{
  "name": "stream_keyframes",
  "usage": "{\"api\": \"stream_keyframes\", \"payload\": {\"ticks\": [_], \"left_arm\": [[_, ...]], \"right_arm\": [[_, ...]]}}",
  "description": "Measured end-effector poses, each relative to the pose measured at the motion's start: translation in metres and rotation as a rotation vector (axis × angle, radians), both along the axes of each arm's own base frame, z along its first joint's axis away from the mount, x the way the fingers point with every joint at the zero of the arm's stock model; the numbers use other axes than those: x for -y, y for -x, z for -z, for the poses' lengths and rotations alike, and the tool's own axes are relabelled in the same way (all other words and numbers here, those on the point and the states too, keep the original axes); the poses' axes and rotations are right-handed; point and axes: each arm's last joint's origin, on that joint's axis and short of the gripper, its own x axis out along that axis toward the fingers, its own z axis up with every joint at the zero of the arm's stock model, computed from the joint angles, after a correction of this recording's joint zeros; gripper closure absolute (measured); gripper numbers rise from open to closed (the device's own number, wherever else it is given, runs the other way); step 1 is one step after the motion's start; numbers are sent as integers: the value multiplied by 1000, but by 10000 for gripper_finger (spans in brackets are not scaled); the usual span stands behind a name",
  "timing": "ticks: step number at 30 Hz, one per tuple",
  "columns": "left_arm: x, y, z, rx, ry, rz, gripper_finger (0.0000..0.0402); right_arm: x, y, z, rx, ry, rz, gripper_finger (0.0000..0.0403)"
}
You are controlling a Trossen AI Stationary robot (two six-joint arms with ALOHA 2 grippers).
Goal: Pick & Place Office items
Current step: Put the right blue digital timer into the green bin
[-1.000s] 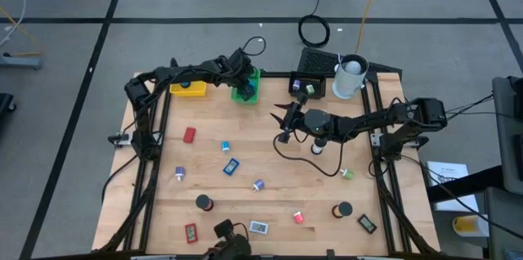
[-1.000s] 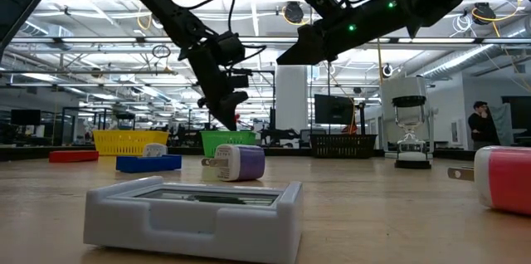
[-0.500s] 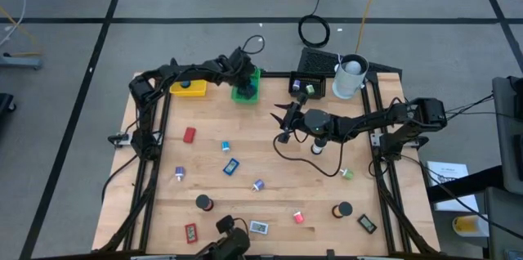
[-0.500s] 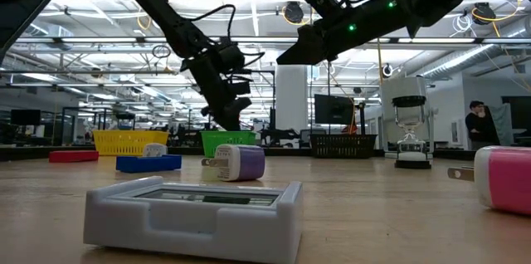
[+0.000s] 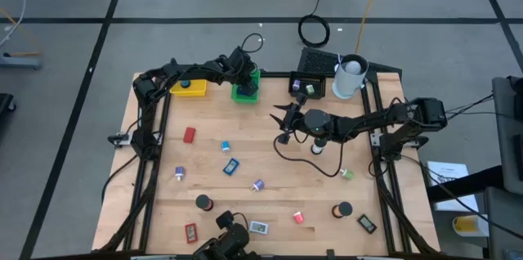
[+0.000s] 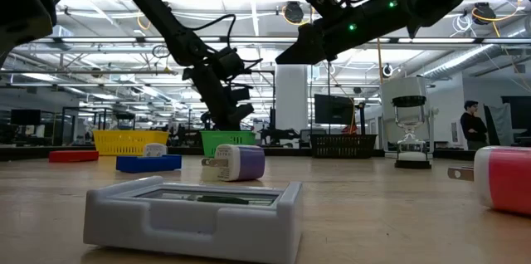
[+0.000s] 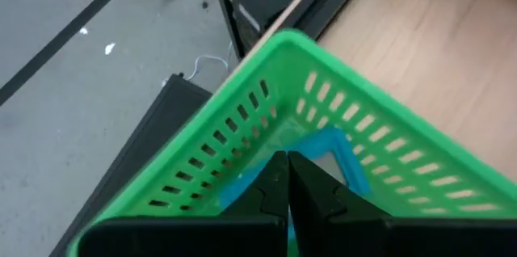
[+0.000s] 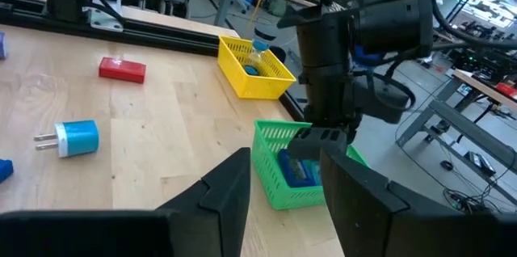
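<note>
My left gripper (image 7: 288, 164) is shut and slants down into the green tray (image 5: 245, 88) at the table's far edge. Its fingertips are just over a blue flat piece (image 7: 335, 150) that lies on the tray's floor. My right gripper (image 5: 280, 117) hangs open above the middle of the table with nothing between its fingers (image 8: 234, 178). Office items lie scattered on the wood: a red piece (image 5: 189, 135), a blue plug (image 5: 225, 146), a blue flat piece (image 5: 231, 166), purple bits (image 5: 258, 185), black rolls (image 5: 203, 203) and a pink bit (image 5: 299, 217). My left gripper's shut fingertips (image 7: 279, 178) come from above, slanting down, at the blue piece's near edge (image 7: 257, 178) inside the green tray. The fingers themselves hide that spot, so I cannot tell whether they touch the piece.
A yellow tray (image 5: 189, 88) stands left of the green one, and a black tray (image 5: 308, 87) and a white cup (image 5: 350, 76) stand to its right. A white-framed item (image 6: 195, 214) lies close to the near edge. Dark frame rails run along both sides.
My left gripper, still shut, has sunk a little deeper toward the green tray. My right gripper has kept still.
</note>
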Motion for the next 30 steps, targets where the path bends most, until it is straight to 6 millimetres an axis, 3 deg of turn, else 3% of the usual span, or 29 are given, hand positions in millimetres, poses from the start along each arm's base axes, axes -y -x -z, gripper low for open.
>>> {"api": "stream_keyframes", "payload": {"ticks": [12,16,20,24,30], "left_arm": [[-1,4,-4,-95,-4,-27,399],[11,4,-24,-99,-35,9,399],[32,7,-50,-24,-81,67,399],[64,22,-65,104,-145,142,399],[126,67,-62,323,-222,246,399]], "right_arm": [[0,0,0,3,5,-2,261],[0,0,0,-11,11,-2,262],[0,1,3,-33,10,-1,265],[0,2,8,-83,-7,5,291],[0,4,13,-126,-41,12,376]]}}
